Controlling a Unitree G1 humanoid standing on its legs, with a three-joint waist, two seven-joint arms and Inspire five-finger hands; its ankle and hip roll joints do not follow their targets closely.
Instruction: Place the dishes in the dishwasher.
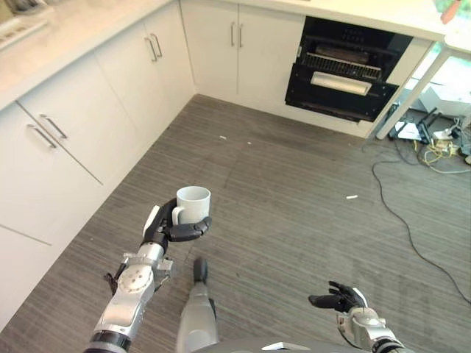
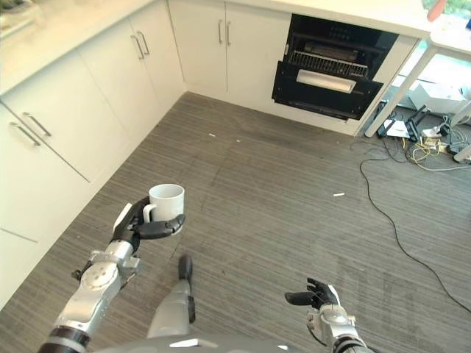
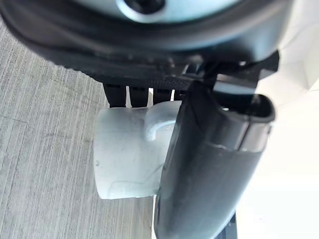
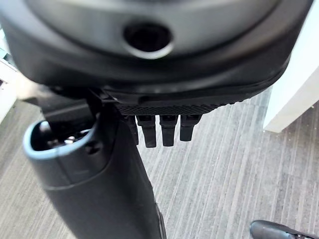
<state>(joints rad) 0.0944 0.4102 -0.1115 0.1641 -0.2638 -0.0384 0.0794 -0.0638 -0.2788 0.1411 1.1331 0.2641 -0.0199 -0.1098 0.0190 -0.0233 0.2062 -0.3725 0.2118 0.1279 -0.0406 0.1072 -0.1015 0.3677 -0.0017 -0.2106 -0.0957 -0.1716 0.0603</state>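
A white mug (image 1: 193, 204) stands upright in the robot's left hand (image 1: 171, 228), held above the grey wood-grain floor (image 1: 294, 213), its mouth open to the camera and its handle turned toward the palm. The dark thumb curls round the lower part of the mug from the front while the fingers and the white-covered back of the hand are behind the handle. The left wrist view shows what the head views do not: the mug's handle loop seen from close up, tucked just beside the thumb, and the fingers (image 3: 119, 94) in a row behind the mug's wall (image 3: 124, 159). The right hand (image 1: 340, 300) hangs low on the robot's right, holding nothing, its fingers loosely extended and apart; its own wrist view shows the fingers (image 4: 162, 130) in a straight row over bare floor. Well apart from the mug, across the floor, the dishwasher (image 1: 346, 70) is set into a run of white cabinets (image 1: 213, 44), its black front showing a rack and a pale bar. More white cabinets with metal handles line the robot's left under a pale worktop (image 1: 66, 37). Cables (image 1: 412, 220) trail over the floor at the far right beside a white table leg (image 1: 408, 92). No writing can be read on the mug or the appliance.
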